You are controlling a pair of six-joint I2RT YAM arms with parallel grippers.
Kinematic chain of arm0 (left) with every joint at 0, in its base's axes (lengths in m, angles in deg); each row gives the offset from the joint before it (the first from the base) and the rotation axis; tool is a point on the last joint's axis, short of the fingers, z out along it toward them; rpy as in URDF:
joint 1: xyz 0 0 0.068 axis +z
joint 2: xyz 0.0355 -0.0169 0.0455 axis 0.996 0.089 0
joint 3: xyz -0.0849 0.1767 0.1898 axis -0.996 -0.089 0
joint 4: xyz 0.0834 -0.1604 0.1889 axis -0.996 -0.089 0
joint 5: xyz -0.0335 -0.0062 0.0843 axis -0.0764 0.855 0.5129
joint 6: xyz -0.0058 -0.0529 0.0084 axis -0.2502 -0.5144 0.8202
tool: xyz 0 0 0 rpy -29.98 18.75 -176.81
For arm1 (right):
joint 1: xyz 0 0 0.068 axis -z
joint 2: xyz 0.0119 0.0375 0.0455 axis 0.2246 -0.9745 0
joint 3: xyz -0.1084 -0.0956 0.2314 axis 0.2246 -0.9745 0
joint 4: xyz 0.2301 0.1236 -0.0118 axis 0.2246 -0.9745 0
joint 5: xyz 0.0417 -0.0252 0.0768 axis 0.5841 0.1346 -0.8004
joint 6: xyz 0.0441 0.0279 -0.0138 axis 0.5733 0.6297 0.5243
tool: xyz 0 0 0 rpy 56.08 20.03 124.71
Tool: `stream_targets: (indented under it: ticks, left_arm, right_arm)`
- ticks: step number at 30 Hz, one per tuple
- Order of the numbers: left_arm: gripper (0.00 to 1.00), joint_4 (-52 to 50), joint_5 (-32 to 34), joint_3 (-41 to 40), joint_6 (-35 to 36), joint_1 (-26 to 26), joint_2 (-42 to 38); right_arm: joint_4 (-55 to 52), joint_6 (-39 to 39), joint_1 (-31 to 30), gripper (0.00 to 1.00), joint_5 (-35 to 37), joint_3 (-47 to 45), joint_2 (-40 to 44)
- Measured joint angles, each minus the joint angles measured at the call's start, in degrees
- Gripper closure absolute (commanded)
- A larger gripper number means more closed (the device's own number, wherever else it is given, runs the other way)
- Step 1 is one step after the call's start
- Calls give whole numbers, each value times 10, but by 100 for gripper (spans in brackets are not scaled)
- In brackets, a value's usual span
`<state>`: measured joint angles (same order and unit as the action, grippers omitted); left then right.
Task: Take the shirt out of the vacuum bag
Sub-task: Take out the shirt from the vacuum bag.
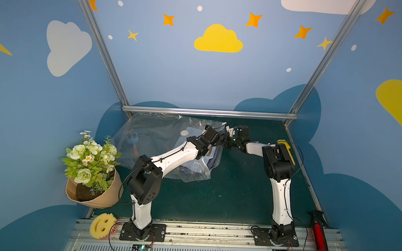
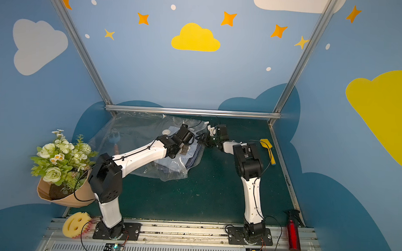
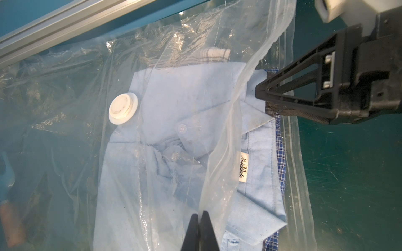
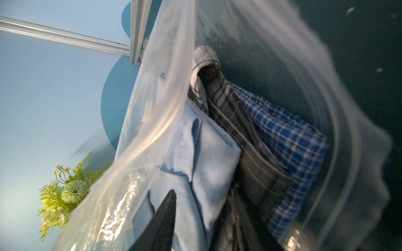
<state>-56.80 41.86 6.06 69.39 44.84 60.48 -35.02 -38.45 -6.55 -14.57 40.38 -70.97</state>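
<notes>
The clear, crinkly vacuum bag (image 1: 153,133) (image 2: 134,132) lies at the back left of the green mat, with its round white valve (image 3: 123,108) on top. Inside, a folded light blue shirt (image 3: 185,91) (image 4: 208,156) lies on a blue plaid one (image 4: 282,139) and a grey striped one (image 4: 230,113). My left gripper (image 3: 200,214) is shut on the bag's upper film and holds it up off the shirts. At the bag's mouth my right gripper (image 3: 263,97) (image 4: 204,195) stands with its jaws apart, one finger on each side of the light blue shirt's collar edge.
A flower bouquet (image 1: 91,163) leans at the left edge, with a yellow smiley sponge (image 1: 103,225) in front of it. A red spray bottle (image 1: 318,236) lies at front right, and a yellow brush (image 1: 286,150) is behind the right arm. An aluminium rail (image 1: 207,112) bounds the back.
</notes>
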Motion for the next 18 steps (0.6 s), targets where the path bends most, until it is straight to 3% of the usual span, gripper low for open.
stream_targets:
  ticks: [11, 18]
  left_arm:
    - [96, 0, 0, 0, 0, 1, 0]
    - [96, 4, -2, -5, 0, 3, 0]
  right_arm:
    - [0, 1, -17, 65, 7, 13, -7]
    - [-16, -9, -19, 80, 22, 13, -6]
